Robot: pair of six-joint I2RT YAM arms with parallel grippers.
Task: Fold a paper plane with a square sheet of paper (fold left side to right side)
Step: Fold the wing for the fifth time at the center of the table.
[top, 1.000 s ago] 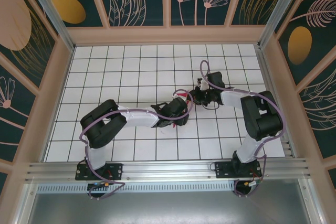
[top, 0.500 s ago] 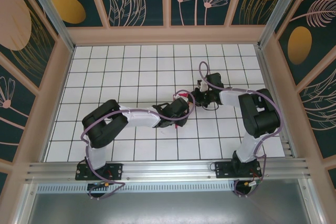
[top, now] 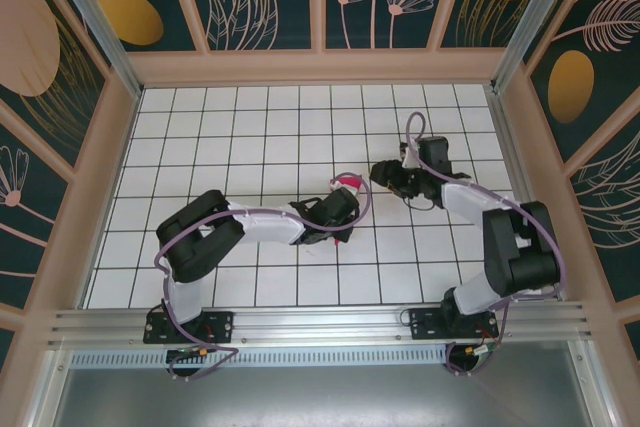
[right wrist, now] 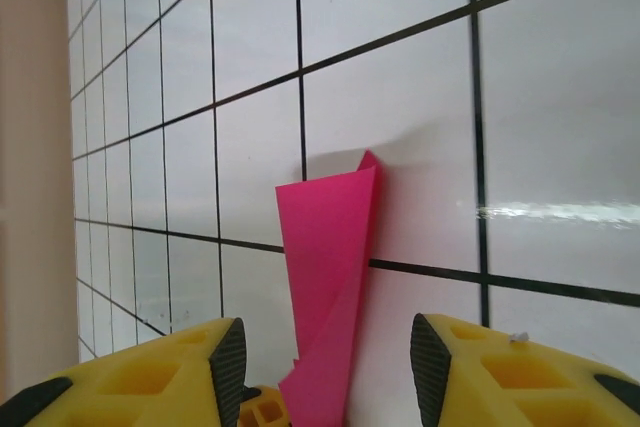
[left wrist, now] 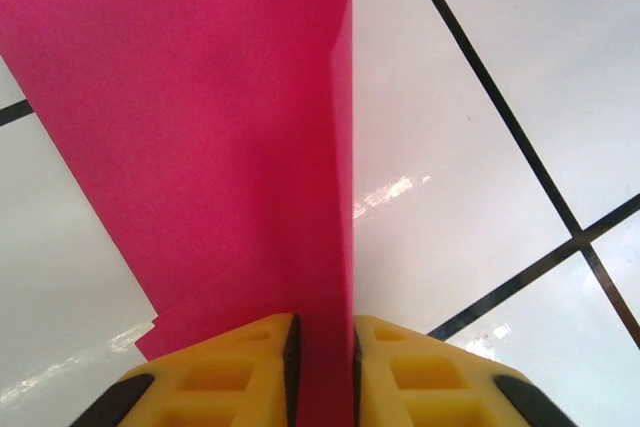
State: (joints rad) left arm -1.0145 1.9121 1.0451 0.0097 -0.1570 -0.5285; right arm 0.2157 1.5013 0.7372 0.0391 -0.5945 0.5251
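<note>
The square sheet of paper (top: 347,183) is magenta-pink and folded into a narrow, tapering shape near the table's middle. My left gripper (top: 346,197) is still closing around its near end. In the left wrist view the paper's (left wrist: 220,147) upright fold runs straight between the yellow fingers of the left gripper (left wrist: 325,347), which are not yet pressing it. My right gripper (top: 383,175) hangs a short way to the right of the paper, open and holding nothing. From the right wrist view, the folded paper (right wrist: 330,267) stands beyond the wide gap of the right gripper (right wrist: 328,337), untouched by it.
The table (top: 250,137) is white with a black grid and has wooden walls on three sides. A metal rail (top: 320,322) with both arm bases runs along the near edge. A purple cable loops over the right arm (top: 500,237).
My right gripper has opened, let go of the paper and drawn back to the right. My left gripper has partly closed around the paper's near end and stayed in place.
</note>
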